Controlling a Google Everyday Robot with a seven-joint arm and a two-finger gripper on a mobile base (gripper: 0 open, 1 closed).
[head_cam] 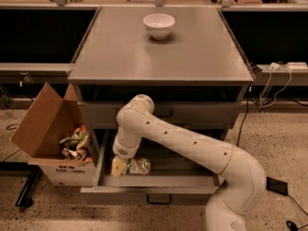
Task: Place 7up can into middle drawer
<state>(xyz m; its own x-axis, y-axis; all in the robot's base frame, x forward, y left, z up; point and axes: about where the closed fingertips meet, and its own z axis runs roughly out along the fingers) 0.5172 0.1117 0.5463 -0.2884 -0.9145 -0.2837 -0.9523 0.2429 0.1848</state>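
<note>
The middle drawer (192, 192) is pulled open at the bottom of the grey cabinet. The 7up can (139, 166), silver with a green label, lies on its side low inside the drawer's left part, at or just above its floor. My gripper (124, 166) reaches down into the drawer from above and is shut on the can's left end. The white arm (192, 146) runs from the lower right across the drawer and hides part of its inside.
A white bowl (159, 25) stands at the back of the cabinet top (159, 57). A shut drawer front (202, 113) sits above the open drawer. An open cardboard box (45, 129) holding snack bags stands on the floor to the left. Cables lie at the right.
</note>
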